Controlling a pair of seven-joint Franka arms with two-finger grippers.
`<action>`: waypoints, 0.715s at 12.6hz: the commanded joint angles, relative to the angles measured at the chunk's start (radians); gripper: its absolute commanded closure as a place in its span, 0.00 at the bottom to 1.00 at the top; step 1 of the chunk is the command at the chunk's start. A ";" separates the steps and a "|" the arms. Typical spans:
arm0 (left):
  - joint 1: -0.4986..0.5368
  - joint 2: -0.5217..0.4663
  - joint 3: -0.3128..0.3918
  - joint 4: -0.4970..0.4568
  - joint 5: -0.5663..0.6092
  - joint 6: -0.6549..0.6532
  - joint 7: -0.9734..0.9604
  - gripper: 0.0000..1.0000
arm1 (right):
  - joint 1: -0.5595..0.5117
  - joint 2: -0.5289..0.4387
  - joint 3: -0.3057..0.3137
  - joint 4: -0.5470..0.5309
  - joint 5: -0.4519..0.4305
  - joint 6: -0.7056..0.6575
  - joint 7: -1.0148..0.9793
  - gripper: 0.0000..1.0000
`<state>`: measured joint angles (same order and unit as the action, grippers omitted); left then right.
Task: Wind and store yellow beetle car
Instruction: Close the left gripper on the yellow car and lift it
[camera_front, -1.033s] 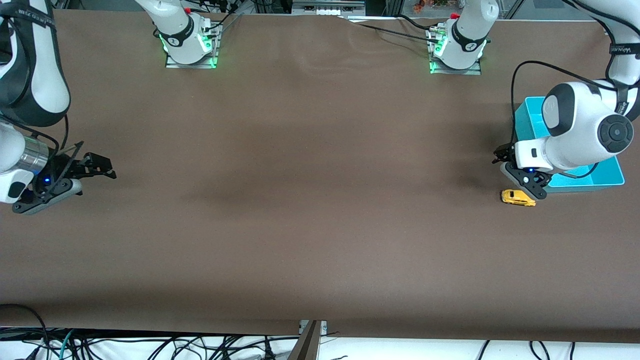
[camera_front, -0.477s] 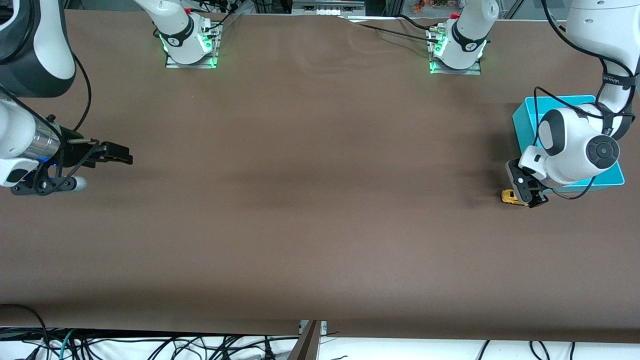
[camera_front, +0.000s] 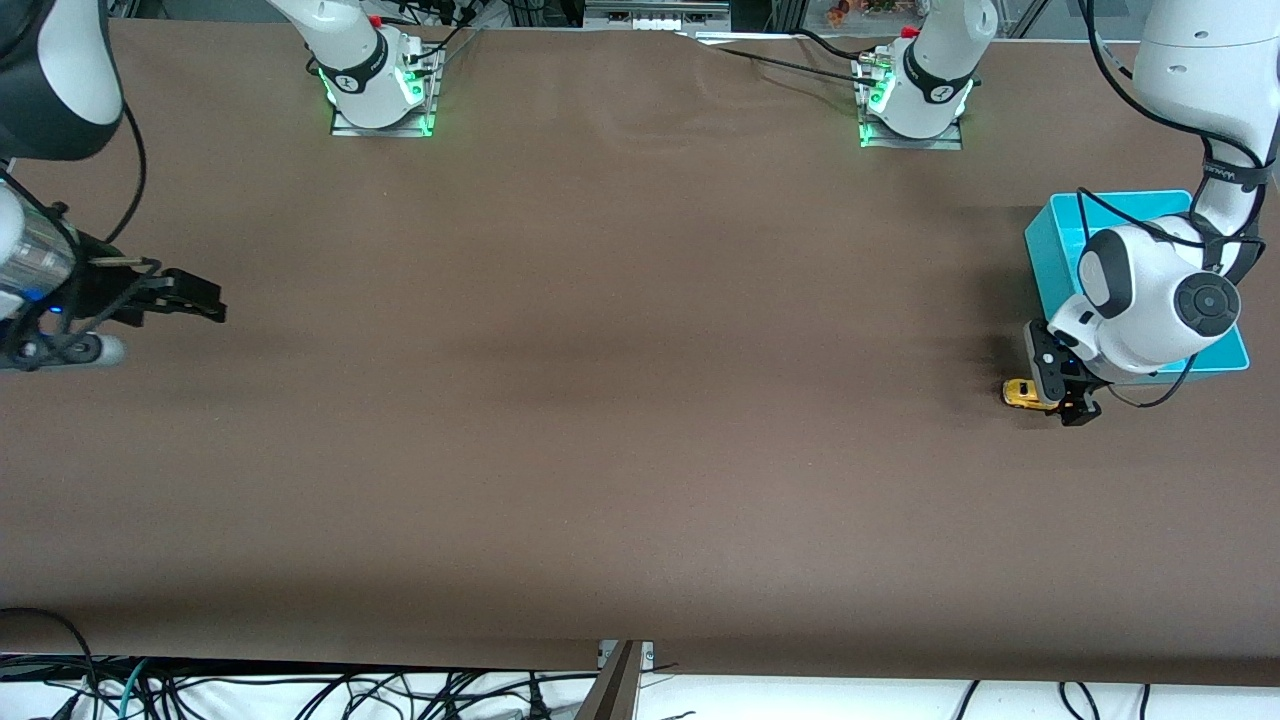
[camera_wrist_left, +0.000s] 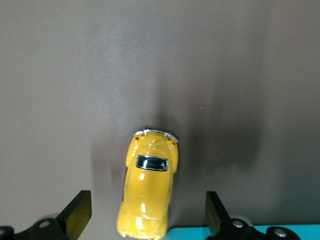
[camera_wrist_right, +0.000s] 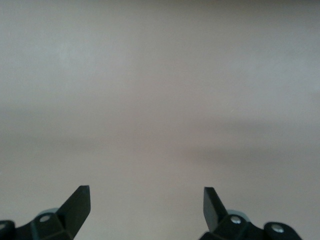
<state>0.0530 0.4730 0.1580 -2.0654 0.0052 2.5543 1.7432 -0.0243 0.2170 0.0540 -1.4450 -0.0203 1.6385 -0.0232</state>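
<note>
- The yellow beetle car (camera_front: 1020, 393) sits on the worktop (camera_front: 600, 400) just beside the cyan bin (camera_front: 1060, 240), nearer the front camera.
- Bin's contents seem hidden by the arm.
- Left tool (camera_wrist_left: 145, 220) spread apart, straddling the car.
- Right tool (camera_wrist_right: 146, 210) spread apart, moving high above the worktop's far end from the bin.

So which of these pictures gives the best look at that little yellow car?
The left wrist view: the yellow beetle car lies whole between the open left gripper's fingers, roof and window plain. The front view shows only a yellow sliver beside the gripper. The right wrist view shows none of it.
</note>
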 joint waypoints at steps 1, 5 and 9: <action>-0.001 0.025 0.002 0.005 0.022 0.035 0.064 0.00 | 0.001 -0.074 0.003 -0.015 -0.026 0.014 0.014 0.00; 0.002 0.027 0.002 -0.012 -0.050 0.034 0.052 0.46 | 0.001 -0.102 0.001 -0.064 -0.027 -0.005 0.009 0.00; 0.001 0.010 0.002 -0.012 -0.050 0.020 0.048 1.00 | 0.001 -0.114 -0.026 -0.086 -0.017 -0.040 0.020 0.00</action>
<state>0.0532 0.5050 0.1588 -2.0681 -0.0214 2.5784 1.7762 -0.0232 0.1364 0.0499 -1.4997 -0.0319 1.6198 -0.0161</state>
